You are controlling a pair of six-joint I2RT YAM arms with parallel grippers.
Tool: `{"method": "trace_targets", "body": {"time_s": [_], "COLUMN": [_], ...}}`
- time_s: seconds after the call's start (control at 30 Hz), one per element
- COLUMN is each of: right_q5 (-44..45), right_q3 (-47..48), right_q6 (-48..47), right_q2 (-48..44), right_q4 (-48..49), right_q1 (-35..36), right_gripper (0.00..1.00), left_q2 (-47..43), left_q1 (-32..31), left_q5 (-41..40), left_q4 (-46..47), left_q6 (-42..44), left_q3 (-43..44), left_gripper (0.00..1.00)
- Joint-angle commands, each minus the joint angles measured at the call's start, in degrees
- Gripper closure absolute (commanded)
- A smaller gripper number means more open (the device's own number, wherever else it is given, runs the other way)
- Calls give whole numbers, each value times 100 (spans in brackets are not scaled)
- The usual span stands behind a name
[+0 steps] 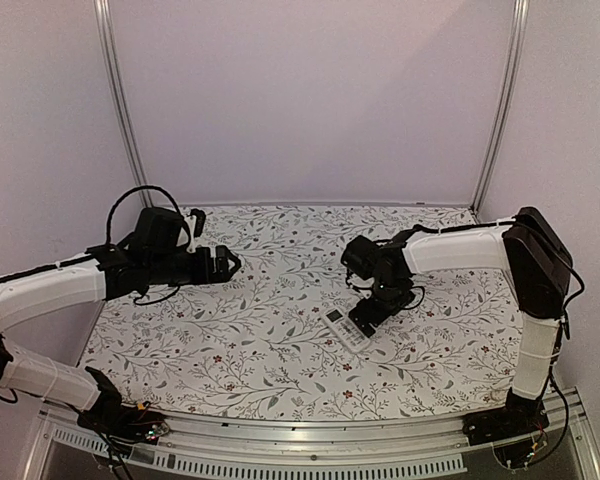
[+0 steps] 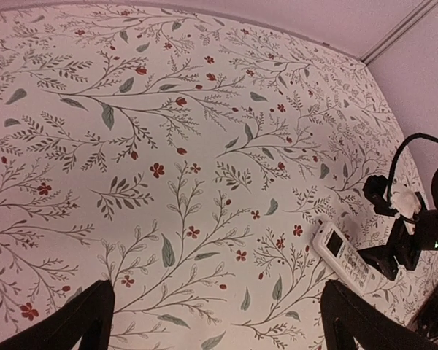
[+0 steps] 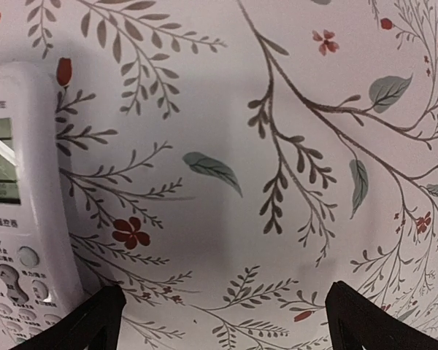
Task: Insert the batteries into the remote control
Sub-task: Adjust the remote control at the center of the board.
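Remote control (image 1: 346,330) lies face up on the flowery bench (image 1: 230,340), just beside the right pincer (image 1: 374,310) and outside its wide-apart fingers (image 3: 95,321). That arm bends in from the right side and dips low. The left pincer (image 1: 230,263), fingers apart too, hangs higher on a long flat arm, well apart from the remote. Cloth (image 2: 168,146) spreads between both pincers. Walls (image 1: 310,100) close the back and sides.

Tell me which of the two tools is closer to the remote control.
The right tool: it sits right beside the remote control, whose face shows in its wrist view. The left tool is far off, across the floral cloth.
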Motion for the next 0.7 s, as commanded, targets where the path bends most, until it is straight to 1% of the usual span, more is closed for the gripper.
{"method": "trace_targets", "body": {"time_s": [0.0, 0.1, 0.3, 0.4, 0.5, 0.6, 0.67], "right_q5": [-701, -1061, -932, -890, -894, -1037, -1161], "right_q3": [-275, -341, -414, -493, -618, -836, -982], "right_q6": [294, 442, 463, 444, 465, 512, 523], "right_q2": [-48, -194, -203, -329, -711, -1202, -1748], "right_q4": [246, 419, 466, 477, 532, 678, 818], "right_q1": [295, 390, 432, 429, 381, 209, 25], "right_gripper": [1, 1, 1, 1, 1, 1, 1], "left_q2": [110, 192, 315, 391, 492, 784, 952], "left_q1": [-44, -59, -131, -166, -200, -201, -191], "left_q5": [90, 116, 130, 364, 396, 230, 193], "left_q4": [-68, -68, -55, -22, -45, -433, -720], "left_q6": [42, 23, 30, 125, 268, 395, 509], "left_q3": [187, 232, 336, 402, 537, 989, 1304], "left_gripper": [1, 0, 0, 0, 0, 0, 1]}}
